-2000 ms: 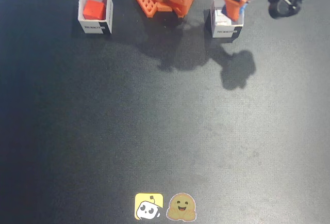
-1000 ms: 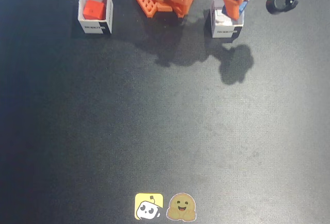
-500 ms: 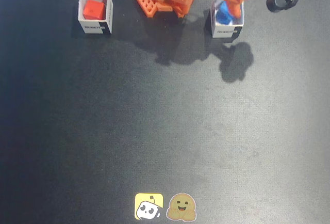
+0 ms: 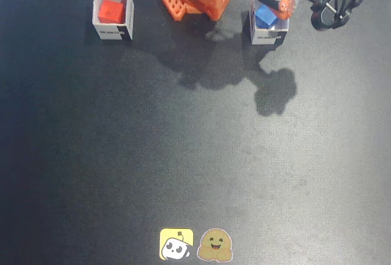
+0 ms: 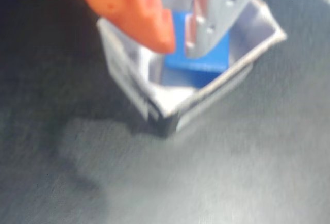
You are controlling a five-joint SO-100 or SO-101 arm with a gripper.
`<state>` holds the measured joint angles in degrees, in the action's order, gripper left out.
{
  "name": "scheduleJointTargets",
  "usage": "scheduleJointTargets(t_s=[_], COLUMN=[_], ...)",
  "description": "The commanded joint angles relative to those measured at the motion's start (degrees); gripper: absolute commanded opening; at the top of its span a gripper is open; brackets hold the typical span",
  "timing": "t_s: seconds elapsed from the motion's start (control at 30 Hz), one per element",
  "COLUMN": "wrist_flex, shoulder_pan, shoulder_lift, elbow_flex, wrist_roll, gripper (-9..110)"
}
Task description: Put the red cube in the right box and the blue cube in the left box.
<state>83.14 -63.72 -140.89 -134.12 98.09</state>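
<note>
red cube [image 4: 111,11], blue cube [image 5: 203,53], white boxes [image 4: 99,7]

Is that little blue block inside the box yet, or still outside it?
Inside. In the wrist view the blue cube sits within the white box walls, with the hand fingers closed above it. Whether it rests on the bottom, cannot tell.

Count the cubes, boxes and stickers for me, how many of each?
Cubes: 2, the red cube and the blue cube.
Boxes: 2, the left box and the right box in the fixed view.
Stickers: 2, yellow sticker, brown sticker.
Total: 6.
</note>
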Motion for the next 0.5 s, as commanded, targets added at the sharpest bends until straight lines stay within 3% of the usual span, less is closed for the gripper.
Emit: scheduleJointTargets(t_s=[0.0,0.2,0.47], wrist_flex=[-1.4,-3.8,-2.1], shoulder_pan=[5.3,17.5,43.0], shoulder_lift=[-0.3,-1.2,-6.4], elbow_flex=[2.7,1.9,0.5], wrist_roll=[-0.6,-4.7,-11.9], gripper=[0,0,0])
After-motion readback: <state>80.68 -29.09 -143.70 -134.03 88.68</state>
